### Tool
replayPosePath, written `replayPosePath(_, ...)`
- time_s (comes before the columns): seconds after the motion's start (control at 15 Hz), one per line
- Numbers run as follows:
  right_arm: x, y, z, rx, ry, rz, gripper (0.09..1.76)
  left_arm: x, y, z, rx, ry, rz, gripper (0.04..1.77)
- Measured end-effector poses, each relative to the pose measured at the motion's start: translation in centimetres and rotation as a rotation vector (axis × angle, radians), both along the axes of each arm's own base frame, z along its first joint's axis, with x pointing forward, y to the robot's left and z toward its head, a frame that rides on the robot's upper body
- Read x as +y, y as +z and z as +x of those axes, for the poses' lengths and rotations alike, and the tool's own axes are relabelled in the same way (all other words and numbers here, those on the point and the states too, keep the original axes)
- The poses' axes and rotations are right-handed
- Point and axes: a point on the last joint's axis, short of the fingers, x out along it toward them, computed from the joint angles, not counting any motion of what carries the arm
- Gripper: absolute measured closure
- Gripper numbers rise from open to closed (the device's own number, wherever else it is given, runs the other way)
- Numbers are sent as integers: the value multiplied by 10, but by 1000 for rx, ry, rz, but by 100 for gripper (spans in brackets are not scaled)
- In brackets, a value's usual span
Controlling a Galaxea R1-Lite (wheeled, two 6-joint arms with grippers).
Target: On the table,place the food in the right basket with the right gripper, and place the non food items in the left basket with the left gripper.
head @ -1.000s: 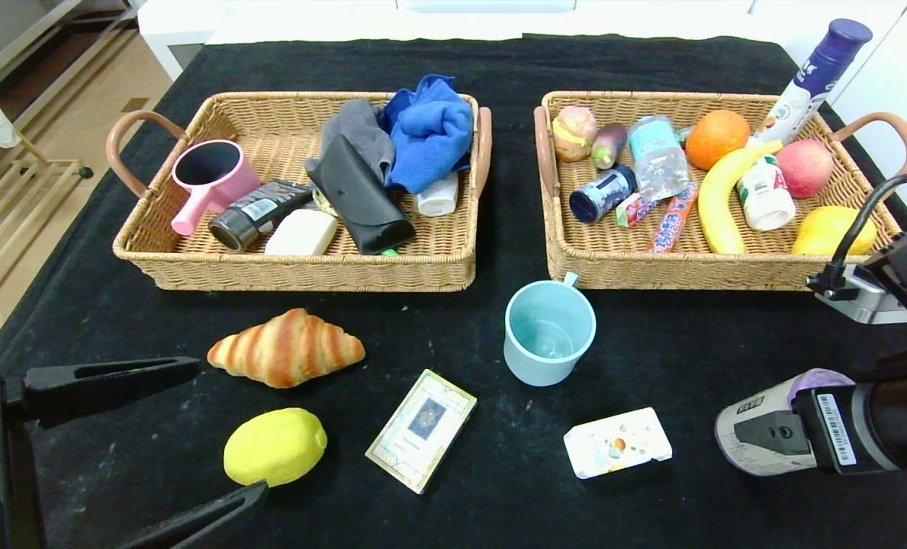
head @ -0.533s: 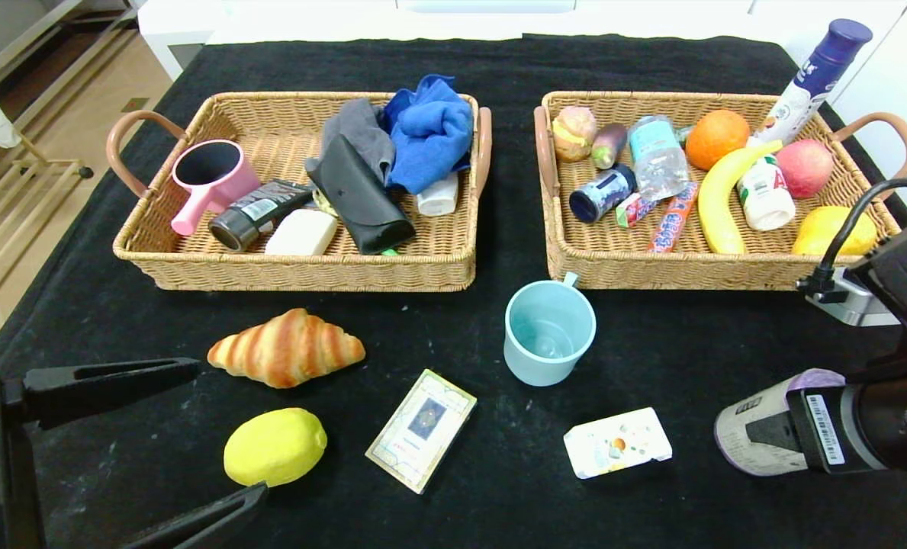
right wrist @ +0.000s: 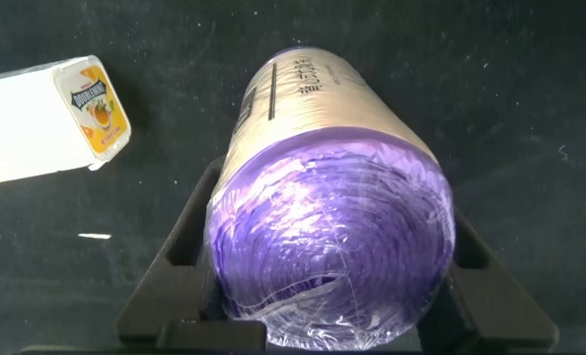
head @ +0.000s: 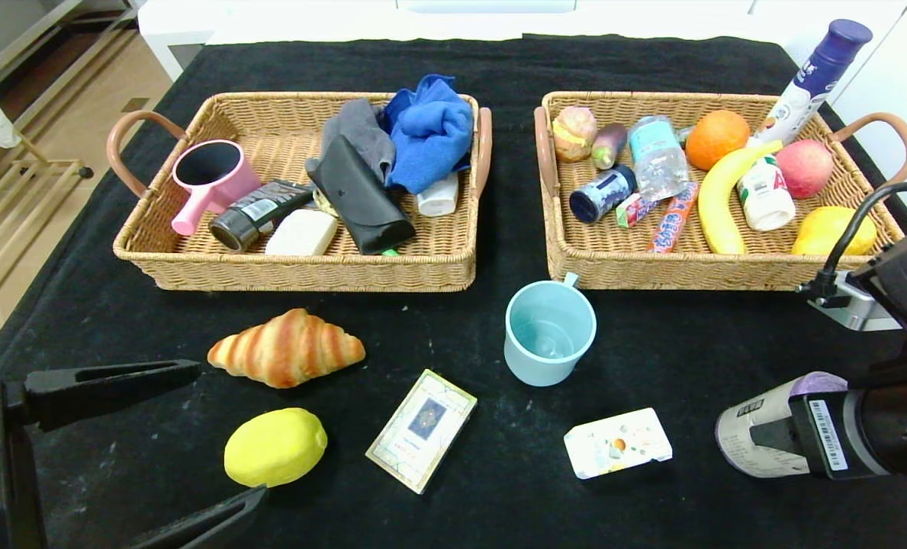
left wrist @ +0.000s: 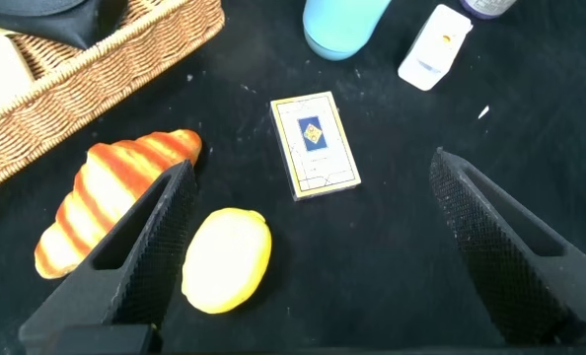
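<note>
Two grippers in view, right one on the purple roll

Carton lid reads "DOUBLEMINT", roll label text unreadable. Right gripper sits low at the table's right edge, fingers closed around the purple roll, which stands upright. Left gripper hovers wide open, holding nothing, lemon on the table ahead of and below its fingertips.
</note>
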Motion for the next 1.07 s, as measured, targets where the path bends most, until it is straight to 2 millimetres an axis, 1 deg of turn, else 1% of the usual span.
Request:
replayPosePath(0.13, -1, 9, -3, -30, 10, 19, 83, 0, 0, 0, 0, 0, 0, 9)
replayPosePath(0.4, 1, 37, -8, -131, 68, 57, 84, 0, 0, 0, -1, 0, 0, 9)
replayPosePath(0.73, 19, 66, -10, -220, 172, 97, 84, 0, 0, 0, -4, 1, -1, 9)
replayPosePath(0.93, 29, 77, -14, -240, 225, 116, 85, 0, 0, 0, -4, 1, -1, 9)
replayPosePath(1.07, 32, 86, -16, -269, 249, 135, 85, 0, 0, 0, -3, 3, 1, 9)
